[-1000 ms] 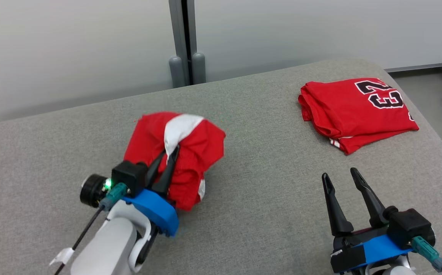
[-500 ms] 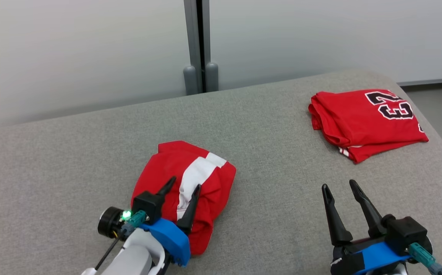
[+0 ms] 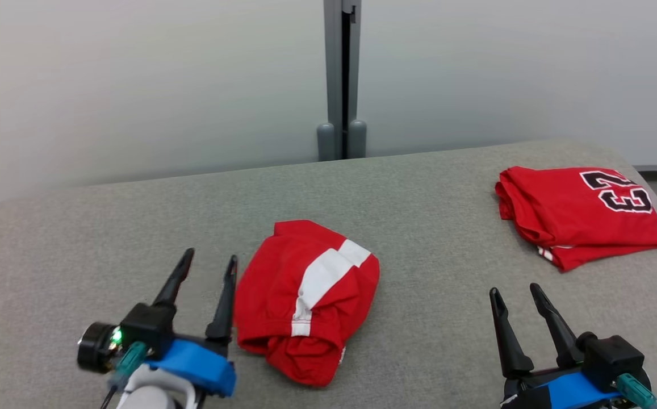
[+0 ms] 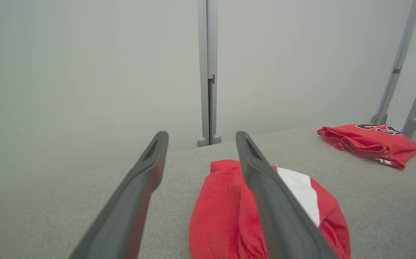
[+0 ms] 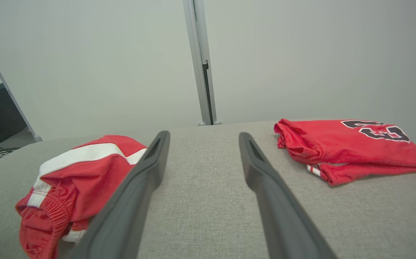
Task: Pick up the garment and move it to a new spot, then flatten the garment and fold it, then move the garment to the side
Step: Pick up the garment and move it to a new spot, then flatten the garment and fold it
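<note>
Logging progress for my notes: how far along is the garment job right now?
Done: the left tool has set down the crumpled red garment with a white stripe on the grey fabric table and opened. In hand: nothing; the right tool is open too. Left: flattening, folding, moving aside.

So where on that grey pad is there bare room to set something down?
Widest bare patch: the pad between the crumpled shorts and folded jersey, ahead of the open right gripper. Also the left end, beyond the open left gripper. Crowded: that gripper sits close beside the shorts.
</note>
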{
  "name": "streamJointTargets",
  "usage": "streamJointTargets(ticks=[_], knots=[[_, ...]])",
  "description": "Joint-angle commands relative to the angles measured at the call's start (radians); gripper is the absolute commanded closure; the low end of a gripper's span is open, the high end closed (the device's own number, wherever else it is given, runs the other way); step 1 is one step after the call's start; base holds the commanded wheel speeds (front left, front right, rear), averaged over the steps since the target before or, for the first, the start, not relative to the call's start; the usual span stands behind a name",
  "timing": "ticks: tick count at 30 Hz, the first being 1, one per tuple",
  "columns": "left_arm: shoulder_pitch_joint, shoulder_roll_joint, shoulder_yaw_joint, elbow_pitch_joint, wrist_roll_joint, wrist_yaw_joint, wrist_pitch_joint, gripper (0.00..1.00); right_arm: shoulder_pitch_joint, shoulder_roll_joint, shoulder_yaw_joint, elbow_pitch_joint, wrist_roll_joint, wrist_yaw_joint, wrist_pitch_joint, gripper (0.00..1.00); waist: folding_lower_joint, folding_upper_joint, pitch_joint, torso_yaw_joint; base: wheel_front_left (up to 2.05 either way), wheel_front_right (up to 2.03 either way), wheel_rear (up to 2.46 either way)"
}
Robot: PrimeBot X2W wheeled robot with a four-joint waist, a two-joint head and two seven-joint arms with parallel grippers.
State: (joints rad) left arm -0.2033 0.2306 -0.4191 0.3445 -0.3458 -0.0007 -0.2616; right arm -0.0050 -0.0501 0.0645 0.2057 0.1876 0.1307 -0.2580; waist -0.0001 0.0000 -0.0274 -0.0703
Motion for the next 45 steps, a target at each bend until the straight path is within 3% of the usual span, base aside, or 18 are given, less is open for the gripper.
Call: streamJointTargets(ticks=[1, 6, 15, 25, 45], knots=[[0.043, 0.011, 0.031, -0.035, 0.018, 0.012, -0.004, 0.00, 0.011, -0.001, -0.003, 0.003, 0.008, 0.000, -0.006, 0.00, 0.0001, 0.0000, -0.003, 0.013, 0.00, 0.00, 0.00], [0.152, 0.022, 0.128, -0.140, 0.069, 0.025, -0.004, 0.00, 0.021, -0.001, -0.015, 0.008, 0.010, 0.000, -0.006, 0.00, 0.0001, 0.0000, -0.020, 0.053, 0.00, 0.00, 0.00], [0.293, -0.009, 0.250, -0.200, 0.111, 0.019, -0.004, 0.00, 0.056, -0.001, -0.024, 0.014, 0.004, 0.000, -0.007, 0.00, 0.0001, 0.0000, -0.058, 0.112, 0.00, 0.00, 0.00], [0.352, -0.051, 0.306, -0.191, 0.153, -0.021, -0.004, 0.00, 0.108, -0.001, -0.041, 0.029, -0.006, 0.000, -0.007, 0.00, 0.0001, 0.0000, -0.079, 0.142, 0.00, 0.00, 0.00], [0.331, -0.093, 0.357, -0.161, 0.210, -0.074, -0.004, 0.00, 0.097, -0.001, -0.035, 0.048, 0.002, 0.000, -0.004, 0.00, 0.0001, 0.0000, -0.069, 0.132, 0.00, 0.00, 0.00]])
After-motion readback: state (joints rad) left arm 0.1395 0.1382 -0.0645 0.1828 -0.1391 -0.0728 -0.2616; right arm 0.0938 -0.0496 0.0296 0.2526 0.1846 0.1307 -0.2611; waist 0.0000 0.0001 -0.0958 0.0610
